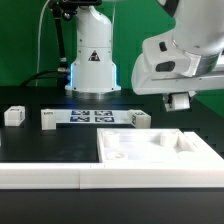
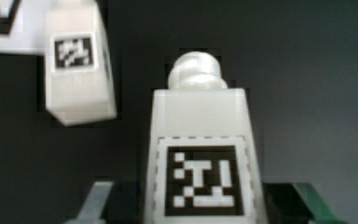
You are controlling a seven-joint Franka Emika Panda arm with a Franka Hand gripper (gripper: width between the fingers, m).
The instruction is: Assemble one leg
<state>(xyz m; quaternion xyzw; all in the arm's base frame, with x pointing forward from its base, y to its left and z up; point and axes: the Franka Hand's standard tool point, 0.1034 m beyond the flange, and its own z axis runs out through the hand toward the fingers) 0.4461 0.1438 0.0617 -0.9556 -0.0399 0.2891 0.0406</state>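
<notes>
In the wrist view a white leg [image 2: 197, 140] with a black-and-white tag lies between my fingers [image 2: 105, 200], its rounded screw tip pointing away from the camera. My gripper [image 2: 202, 205] looks shut on it, with one finger on each side of its tagged end. In the exterior view the gripper [image 1: 178, 103] hangs at the exterior view's right, just behind the far edge of the large white plate [image 1: 150, 150]. A second leg [image 2: 78, 70] lies on the black table beyond the held one.
The marker board [image 1: 90, 115] lies in front of the robot base. Loose legs lie at the exterior view's left [image 1: 14, 115], beside it [image 1: 47, 119] and near the board's right end [image 1: 140, 119]. A white wall [image 1: 40, 178] runs along the front.
</notes>
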